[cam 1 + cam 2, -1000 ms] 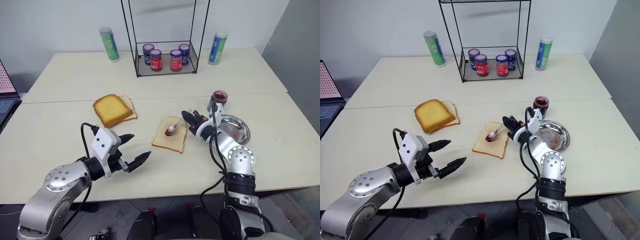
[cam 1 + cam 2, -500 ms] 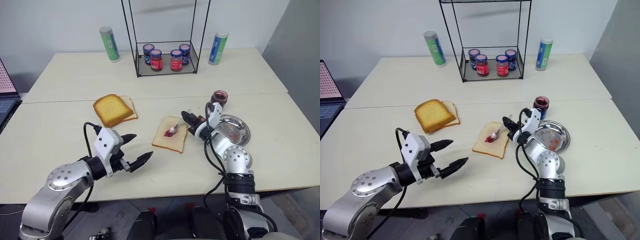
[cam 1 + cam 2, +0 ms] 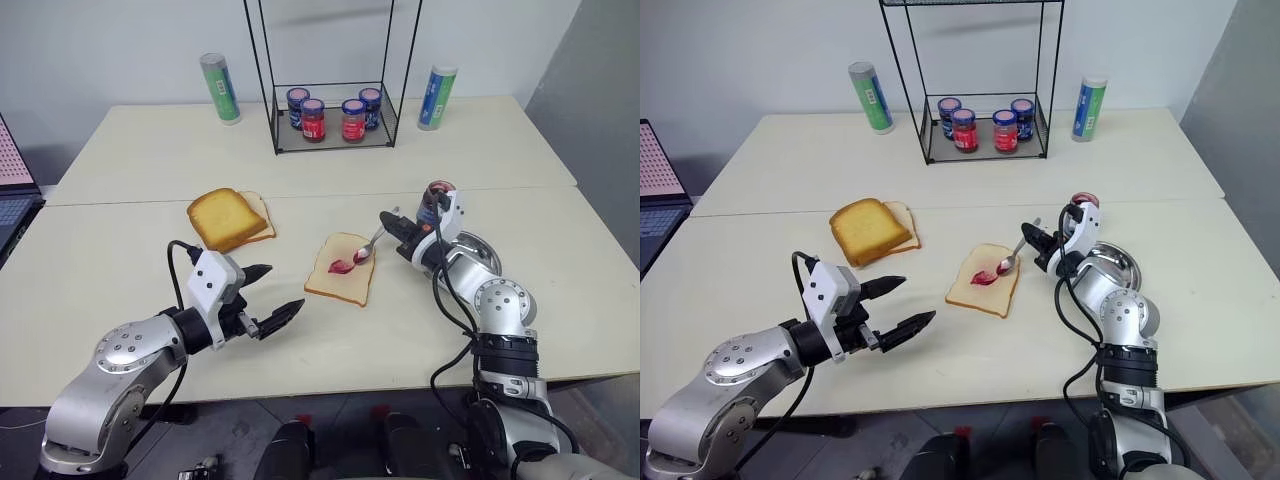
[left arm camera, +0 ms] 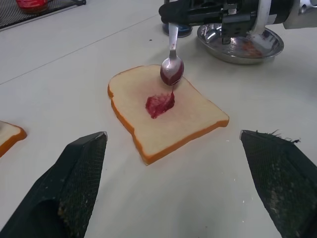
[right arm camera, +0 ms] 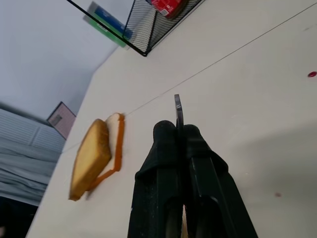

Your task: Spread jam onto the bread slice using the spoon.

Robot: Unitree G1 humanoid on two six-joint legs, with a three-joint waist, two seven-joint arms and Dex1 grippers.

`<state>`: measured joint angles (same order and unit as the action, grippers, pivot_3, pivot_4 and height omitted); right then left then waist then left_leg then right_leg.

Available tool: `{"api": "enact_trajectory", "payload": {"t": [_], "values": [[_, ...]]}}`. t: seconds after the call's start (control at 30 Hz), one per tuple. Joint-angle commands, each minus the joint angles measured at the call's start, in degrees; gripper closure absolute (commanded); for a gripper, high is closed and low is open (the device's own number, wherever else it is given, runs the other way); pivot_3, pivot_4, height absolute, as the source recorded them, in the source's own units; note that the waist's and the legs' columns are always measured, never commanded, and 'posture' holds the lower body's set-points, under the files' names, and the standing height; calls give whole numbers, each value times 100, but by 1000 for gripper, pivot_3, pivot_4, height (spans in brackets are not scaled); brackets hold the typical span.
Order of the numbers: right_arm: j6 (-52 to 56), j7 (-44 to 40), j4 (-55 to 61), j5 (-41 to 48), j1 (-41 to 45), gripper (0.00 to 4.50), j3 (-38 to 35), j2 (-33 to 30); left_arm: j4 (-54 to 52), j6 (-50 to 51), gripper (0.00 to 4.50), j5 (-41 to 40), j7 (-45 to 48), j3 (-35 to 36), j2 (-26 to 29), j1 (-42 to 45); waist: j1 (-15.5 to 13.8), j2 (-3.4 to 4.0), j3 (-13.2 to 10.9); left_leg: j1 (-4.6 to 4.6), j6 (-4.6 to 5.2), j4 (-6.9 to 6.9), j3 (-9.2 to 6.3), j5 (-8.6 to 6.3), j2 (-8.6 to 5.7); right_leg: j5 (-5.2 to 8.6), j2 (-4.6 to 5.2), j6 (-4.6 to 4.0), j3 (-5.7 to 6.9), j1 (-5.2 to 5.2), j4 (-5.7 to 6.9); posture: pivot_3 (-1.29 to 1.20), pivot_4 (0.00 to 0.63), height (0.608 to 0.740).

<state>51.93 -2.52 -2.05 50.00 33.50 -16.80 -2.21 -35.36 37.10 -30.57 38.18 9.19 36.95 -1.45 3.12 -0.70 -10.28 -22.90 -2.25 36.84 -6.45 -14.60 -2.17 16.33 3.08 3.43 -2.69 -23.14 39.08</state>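
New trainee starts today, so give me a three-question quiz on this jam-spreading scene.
1. True or false: the right gripper is shut on the spoon.
2. Where is the jam blob? A) on the bread slice B) on the plate C) on the toast
3. Fill in: the left gripper is ____.

Key: 1 true; 2 A; 3 open

bread slice (image 4: pixel 171 116): white, brown edge
jam (image 4: pixel 159 104): dark red
spoon (image 4: pixel 172 67): silver, red smear
toast (image 3: pixel 224 219): golden yellow
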Motion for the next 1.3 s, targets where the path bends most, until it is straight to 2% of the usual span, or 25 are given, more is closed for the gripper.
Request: {"api": "enact_trajectory", "payload": {"t": [0.03, 0.2, 0.4, 0.63, 0.87, 1.13, 1.3], "values": [[268, 140, 364, 539, 213, 4461, -112, 198, -89, -85, 0, -39, 11, 13, 45, 62, 0, 0, 0, 0, 0, 0, 0, 0, 1, 0, 0, 0, 0, 0, 0, 0, 150, 740], [370, 381, 293, 784, 138, 4461, -150, 546, -139, -67, 0, -45, -20, 11, 32, 38, 7, 0, 0, 0, 0, -1, -2, 0, 2, 0, 0, 0, 0, 0, 0, 0, 150, 740], [55, 296, 144, 296, -112, 4461, 124, 650, -208, -44, 0, -67, -57, 47, 36, -19, 5, 0, 0, 0, 0, 0, -1, 0, 0, 0, 0, 0, 0, 0, 0, 0, 150, 740], [-160, -110, 43, -207, -248, 4461, 344, 235, -159, -54, 0, -57, -41, 23, 52, 31, 7, 0, 0, 0, 0, 0, 0, 0, -3, 0, -1, 0, 1, -1, 0, 0, 150, 740], [-146, -462, 223, -344, -417, 4461, 434, -204, -85, -91, 0, -20, -17, -50, 31, 110, 4, 0, 0, 1, 0, 0, 0, 0, -2, 0, 0, 0, 1, 0, 0, 0, 150, 740], [298, -435, 569, 114, -295, 4461, 196, -435, -13, -130, 0, -2, 19, -60, 35, 142, -1, 0, 0, 0, 0, 1, -1, 0, -1, 0, 0, 0, 1, 2, 0, 0, 150, 740], [509, 47, 641, 866, 175, 4461, -287, -124, -7, -94, 0, -39, 75, -57, 96, 267, -1, 0, 0, 0, 0, 0, 0, 0, 1, 0, 0, 0, 0, 1, 0, 0, 150, 740]]}}
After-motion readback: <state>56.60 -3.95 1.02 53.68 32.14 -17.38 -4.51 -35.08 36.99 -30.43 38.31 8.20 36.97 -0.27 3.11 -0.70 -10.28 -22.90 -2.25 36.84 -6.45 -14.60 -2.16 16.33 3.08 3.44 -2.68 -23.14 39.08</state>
